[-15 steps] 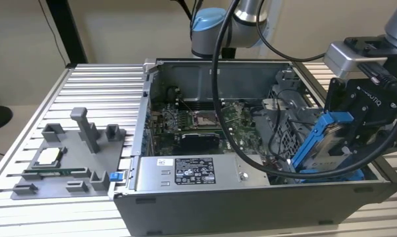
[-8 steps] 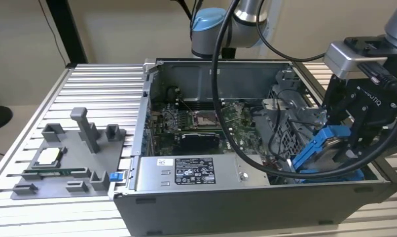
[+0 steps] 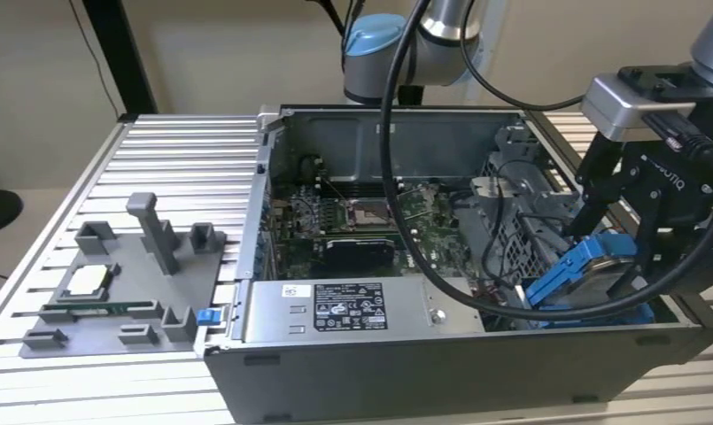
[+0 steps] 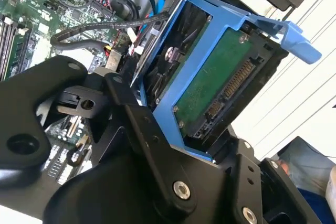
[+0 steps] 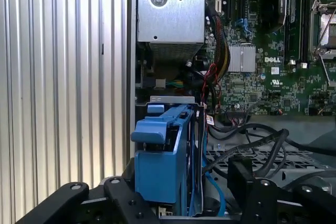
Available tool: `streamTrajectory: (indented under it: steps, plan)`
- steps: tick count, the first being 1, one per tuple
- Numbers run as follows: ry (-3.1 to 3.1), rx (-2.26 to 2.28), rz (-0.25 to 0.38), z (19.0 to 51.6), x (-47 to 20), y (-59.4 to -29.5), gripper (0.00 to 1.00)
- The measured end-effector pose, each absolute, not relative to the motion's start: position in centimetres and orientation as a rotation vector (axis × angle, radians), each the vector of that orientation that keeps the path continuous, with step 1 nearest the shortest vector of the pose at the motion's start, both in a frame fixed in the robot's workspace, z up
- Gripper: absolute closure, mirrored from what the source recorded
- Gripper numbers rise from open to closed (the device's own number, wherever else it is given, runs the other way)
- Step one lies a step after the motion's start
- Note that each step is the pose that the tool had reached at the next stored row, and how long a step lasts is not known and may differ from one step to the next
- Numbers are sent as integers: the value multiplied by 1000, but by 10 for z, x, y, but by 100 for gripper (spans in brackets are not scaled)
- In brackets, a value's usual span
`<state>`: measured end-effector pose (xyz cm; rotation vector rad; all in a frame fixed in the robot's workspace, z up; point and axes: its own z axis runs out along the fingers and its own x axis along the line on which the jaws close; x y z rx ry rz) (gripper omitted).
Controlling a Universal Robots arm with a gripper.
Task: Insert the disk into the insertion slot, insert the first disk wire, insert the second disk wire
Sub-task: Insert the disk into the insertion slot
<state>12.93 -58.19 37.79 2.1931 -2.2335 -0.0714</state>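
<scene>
Two black jaws sit open around rect. blue-framed disk (image 4: 215, 77), green PCB side showing

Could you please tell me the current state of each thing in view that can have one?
tool: open around the disk.
disk: tilted at the case's corner, not seated.
disk's connector: bare, no wire plugged in.
insertion slot: no disk seated in it.
computer case: open, its inside exposed.
</scene>
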Motion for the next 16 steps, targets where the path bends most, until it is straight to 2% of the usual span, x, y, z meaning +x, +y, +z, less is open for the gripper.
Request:
streamTrajectory:
  steps: [3, 4, 16]
  plan:
    - [-2233, 2193, -71, 378, 129, -582, 0]
    - [-2233, 2193, -71, 378, 129, -582, 100]
    - [-2234, 2193, -72, 378, 129, -582, 100]
